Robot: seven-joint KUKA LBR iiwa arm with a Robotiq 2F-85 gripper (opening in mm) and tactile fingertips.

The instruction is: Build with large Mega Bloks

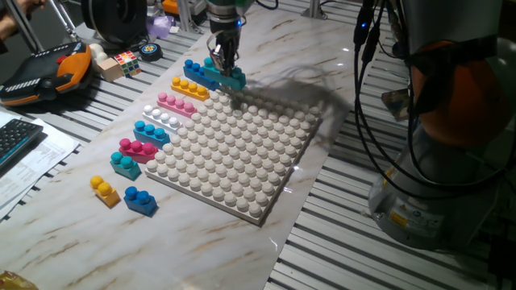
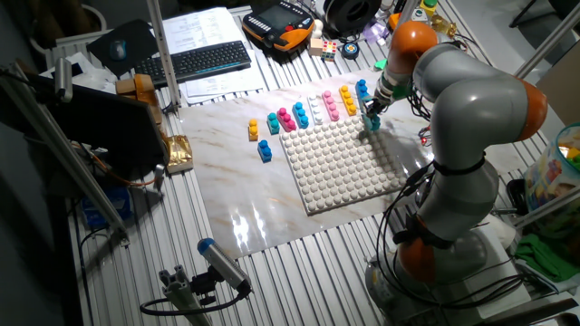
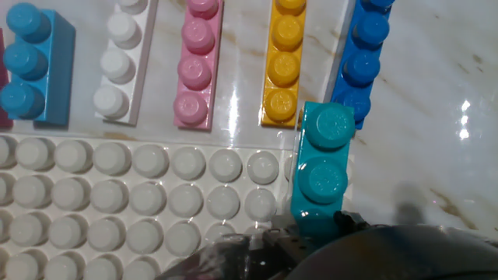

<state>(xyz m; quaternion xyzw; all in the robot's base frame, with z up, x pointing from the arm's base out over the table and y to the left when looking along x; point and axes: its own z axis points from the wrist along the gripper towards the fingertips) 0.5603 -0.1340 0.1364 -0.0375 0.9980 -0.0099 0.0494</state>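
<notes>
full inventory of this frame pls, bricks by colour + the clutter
Baseplate: 1, white, studded, mid-table.
Teal brick: 1, at the baseplate's far corner, between the fingers.
Blue brick: 1, long, far end of the row beside the baseplate.
Yellow brick: 1, long, next in row.
Pink brick: 1, next.
White brick: 1, next.
Light blue brick: 1, next.
Magenta brick: 1, next.
Small teal brick: 1, next.
Small yellow brick: 1, off the near corner.
Small blue brick: 1, beside it.
Puzzle cube: 1, multicoloured, far edge.
Keyboard: 1, black, beyond the marble top.
Gripper: 1, on the teal brick.
</notes>
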